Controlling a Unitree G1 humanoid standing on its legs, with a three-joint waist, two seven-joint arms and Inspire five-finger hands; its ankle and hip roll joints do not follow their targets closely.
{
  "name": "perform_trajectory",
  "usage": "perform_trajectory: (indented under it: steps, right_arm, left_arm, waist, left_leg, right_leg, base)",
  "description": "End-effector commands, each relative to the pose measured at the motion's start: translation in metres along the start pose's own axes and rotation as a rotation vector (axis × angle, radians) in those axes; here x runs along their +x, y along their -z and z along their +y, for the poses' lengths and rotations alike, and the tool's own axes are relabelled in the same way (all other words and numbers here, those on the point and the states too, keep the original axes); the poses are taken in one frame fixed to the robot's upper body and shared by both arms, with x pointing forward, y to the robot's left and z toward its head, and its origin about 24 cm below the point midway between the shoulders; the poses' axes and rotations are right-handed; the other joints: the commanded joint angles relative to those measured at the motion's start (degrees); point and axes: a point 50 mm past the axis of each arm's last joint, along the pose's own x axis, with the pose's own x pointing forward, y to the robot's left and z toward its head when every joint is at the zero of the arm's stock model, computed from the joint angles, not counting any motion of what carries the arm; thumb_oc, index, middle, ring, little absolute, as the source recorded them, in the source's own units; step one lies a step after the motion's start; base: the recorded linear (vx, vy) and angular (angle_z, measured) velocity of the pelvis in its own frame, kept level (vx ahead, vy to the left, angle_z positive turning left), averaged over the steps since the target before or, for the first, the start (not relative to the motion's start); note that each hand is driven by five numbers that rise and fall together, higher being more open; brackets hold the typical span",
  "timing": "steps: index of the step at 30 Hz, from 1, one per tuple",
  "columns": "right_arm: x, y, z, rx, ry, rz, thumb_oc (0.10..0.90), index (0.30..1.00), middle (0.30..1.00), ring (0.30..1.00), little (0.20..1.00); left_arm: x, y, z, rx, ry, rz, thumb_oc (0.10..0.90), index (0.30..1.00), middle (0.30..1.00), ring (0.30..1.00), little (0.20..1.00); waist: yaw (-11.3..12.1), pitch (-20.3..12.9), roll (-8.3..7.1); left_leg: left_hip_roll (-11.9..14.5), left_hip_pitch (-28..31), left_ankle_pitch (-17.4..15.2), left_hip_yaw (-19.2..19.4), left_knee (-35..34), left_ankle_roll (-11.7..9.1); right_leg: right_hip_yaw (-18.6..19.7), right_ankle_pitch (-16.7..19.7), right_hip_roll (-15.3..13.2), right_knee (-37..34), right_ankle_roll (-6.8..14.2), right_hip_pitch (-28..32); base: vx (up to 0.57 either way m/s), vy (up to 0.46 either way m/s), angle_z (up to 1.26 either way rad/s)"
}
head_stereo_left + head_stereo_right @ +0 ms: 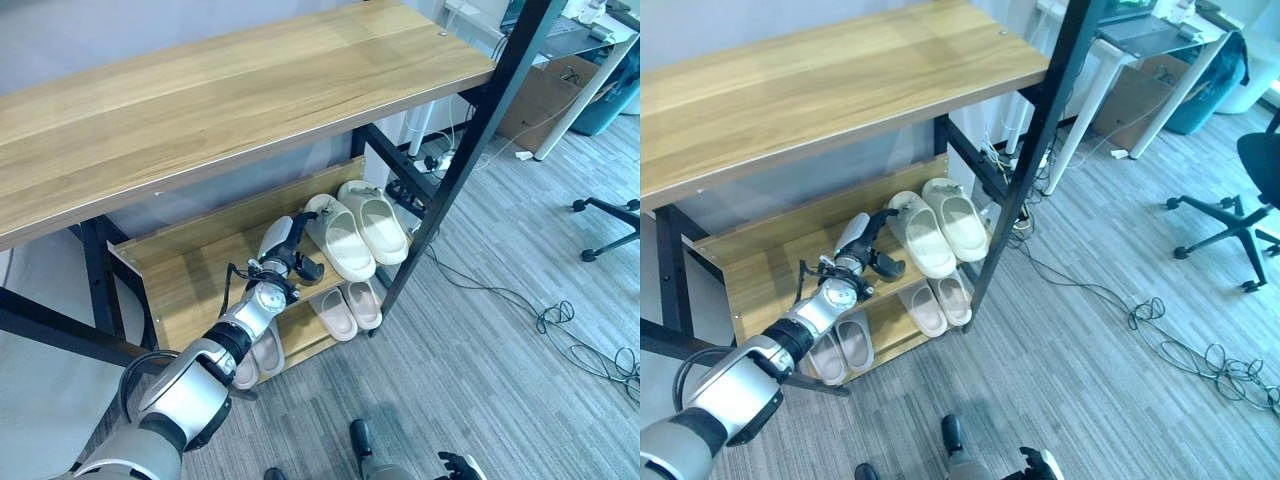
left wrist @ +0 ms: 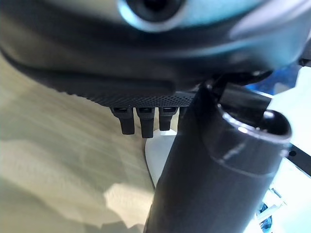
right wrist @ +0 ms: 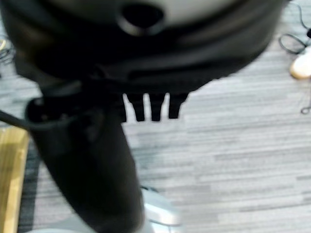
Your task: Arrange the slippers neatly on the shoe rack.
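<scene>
The pair of chunky cream foam slippers (image 1: 356,228) lies side by side on the middle wooden shelf of the black-framed shoe rack (image 1: 190,262), toward its 3 o'clock end. The robot's left hand (image 1: 291,254) reaches in just at 9 o'clock of them, fingers loosely extended, thumb apart, grasping nothing. Below, small pink slippers (image 1: 347,310) and pale grey slippers (image 1: 841,347) sit on the lowest shelf. Such moulded foam looks light, springy and slightly grippy; it should tolerate squeezing. The strap arch or heel rim seems the best purchase. The right hand (image 3: 150,104) hangs over the grey carpet floor (image 3: 233,160), fingers relaxed, empty.
</scene>
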Motion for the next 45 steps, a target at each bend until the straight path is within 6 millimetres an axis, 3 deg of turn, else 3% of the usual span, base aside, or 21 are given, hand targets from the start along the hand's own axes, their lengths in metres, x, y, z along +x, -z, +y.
perform_trajectory:
  steps: [1,9,13,15,20,30,34,37,38,45]
  right_arm:
    - [0.002,0.007,-0.017,-0.004,0.043,0.034,0.800,0.900,0.900,0.900,0.900]
    - [0.002,0.005,-0.014,0.015,0.029,0.033,0.800,0.900,0.900,0.900,0.900]
    - [0.002,0.000,-0.007,0.052,0.017,0.024,0.800,0.900,0.900,0.900,0.900]
    - [0.002,0.000,-0.007,0.056,0.018,0.024,0.800,0.900,0.900,0.900,0.900]
    - [0.002,-0.002,-0.006,0.091,0.021,0.025,0.800,0.900,0.900,0.900,0.900]
    - [0.004,-0.009,-0.009,0.142,0.032,0.009,0.800,0.900,0.900,0.900,0.900]
    - [0.005,-0.017,-0.009,0.110,0.028,-0.018,0.800,0.900,0.900,0.900,0.900]
    - [0.004,-0.016,-0.006,0.107,0.023,-0.019,0.800,0.900,0.900,0.900,0.900]
    - [0.004,-0.015,-0.004,0.088,0.017,-0.012,0.800,0.900,0.900,0.900,0.900]
    - [-0.001,-0.011,0.015,0.019,-0.053,-0.014,0.800,0.900,0.900,0.900,0.900]
  left_arm:
    - [0.028,-0.061,0.064,0.035,-0.210,-0.205,0.800,0.900,0.900,0.900,0.900]
    - [0.019,-0.050,0.058,-0.020,-0.214,-0.206,0.800,0.900,0.900,0.900,0.900]
    - [0.000,-0.043,0.031,-0.247,-0.209,-0.212,0.800,0.900,0.900,0.900,0.900]
    - [-0.004,-0.043,0.029,-0.274,-0.210,-0.224,0.800,0.900,0.900,0.900,0.900]
    - [-0.027,-0.036,0.018,-0.349,-0.191,-0.269,0.800,0.900,0.900,0.900,0.900]
    - [-0.083,0.006,0.002,-0.319,-0.103,-0.253,0.800,0.900,0.900,0.900,0.900]
    - [-0.107,0.022,-0.007,-0.320,0.012,-0.230,0.800,0.900,0.900,0.900,0.900]
    - [-0.132,0.017,0.012,-0.246,0.108,-0.343,0.800,0.900,0.900,0.900,0.900]
    - [-0.147,0.017,0.020,-0.319,0.153,-0.370,0.800,0.900,0.900,0.900,0.900]
    - [-0.176,0.029,0.021,-0.502,0.267,-0.302,0.800,0.900,0.900,0.900,0.900]
  waist:
    - [0.40,1.97,0.10]
    - [1.18,2.04,-0.39]
    - [2.24,2.20,-1.39]
    - [2.43,2.20,-1.52]
    - [3.62,1.52,-2.37]
    - [7.66,-1.24,-4.74]
    - [9.33,-2.03,-5.75]
    - [10.67,-2.11,-6.04]
    - [11.81,-2.33,-6.39]
    - [14.01,-2.62,-7.95]
  left_leg:
    - [-0.05,2.03,-3.23,-4.18,0.14,-1.39]
    - [-0.25,2.96,-3.41,-4.95,0.14,-1.25]
    - [-0.31,4.00,-3.50,-5.72,0.14,-1.03]
    - [-0.31,4.16,-3.51,-5.84,0.14,-0.99]
    - [-0.35,5.19,-3.84,-6.26,0.14,-0.82]
    - [-0.45,7.64,-3.95,-7.56,0.14,-0.66]
    - [-0.44,7.88,-3.91,-7.89,0.14,-0.61]
    - [-0.53,8.10,-4.12,-8.17,0.14,-0.50]
    - [-0.67,8.20,-4.16,-8.55,0.14,-0.38]
    - [-1.07,8.98,-4.33,-9.85,0.14,-0.12]
  right_leg:
    - [-4.44,-5.55,-2.10,0.31,5.47,4.08]
    - [-5.07,-5.89,-2.24,0.31,5.42,5.57]
    - [-5.71,-6.19,-2.39,0.31,5.28,7.19]
    - [-5.74,-6.22,-2.40,0.31,5.27,7.46]
    - [-6.33,-6.29,-2.64,0.31,5.29,8.92]
    - [-8.52,-6.08,-2.87,0.31,5.47,12.31]
    - [-9.11,-5.66,-2.94,0.31,5.75,12.78]
    - [-9.51,-5.49,-3.18,0.31,6.13,13.25]
    - [-9.86,-5.38,-3.37,0.31,6.27,13.59]
    - [-10.79,-5.37,-3.60,0.31,6.36,15.20]
  base:
    - [0.00,0.000,0.00]
    - [-0.01,0.000,0.05]
    - [0.00,0.000,0.00]
    - [-0.02,0.006,0.08]
    - [-0.02,0.009,0.12]
    - [-0.04,0.034,0.09]
    - [-0.08,0.047,0.07]
    - [-0.08,0.069,0.08]
    - [-0.06,0.056,0.09]
    - [-0.03,0.012,0.16]
